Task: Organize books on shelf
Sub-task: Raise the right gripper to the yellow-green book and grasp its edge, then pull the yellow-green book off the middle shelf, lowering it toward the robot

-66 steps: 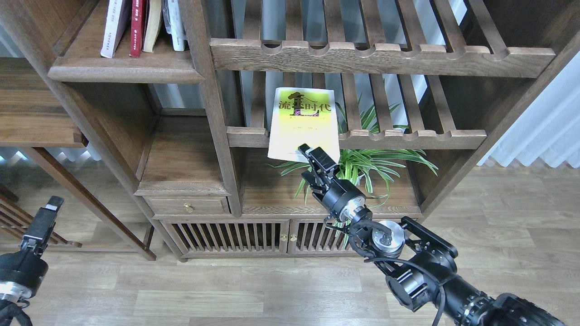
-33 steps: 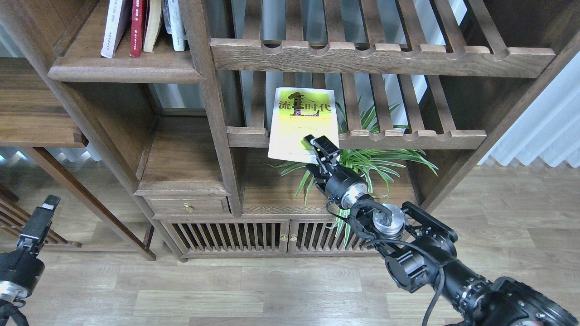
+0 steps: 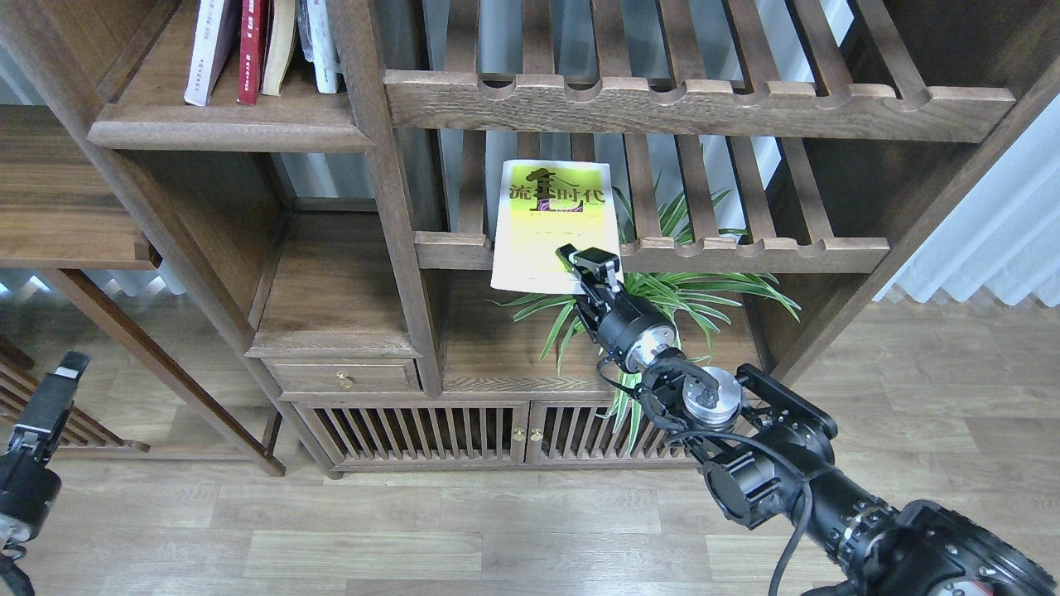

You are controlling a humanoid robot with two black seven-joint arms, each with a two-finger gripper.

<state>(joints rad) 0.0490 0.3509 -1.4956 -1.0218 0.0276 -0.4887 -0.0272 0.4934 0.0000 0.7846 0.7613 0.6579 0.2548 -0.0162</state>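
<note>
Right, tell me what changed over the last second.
The right gripper moved forward onto the near edge of the yellow-green book, and its jaws now sit around that edge. The left gripper rose slightly and drifted left. The book has not moved off the slatted rack; the standing books are unchanged.

A green striped-leaf plant sits in the lower compartment under two slatted racks with scalloped front rails. Below it are two slatted cabinet doors with brass knobs, beside a small drawer. White curtains hang at right above the wood-plank floor.
</note>
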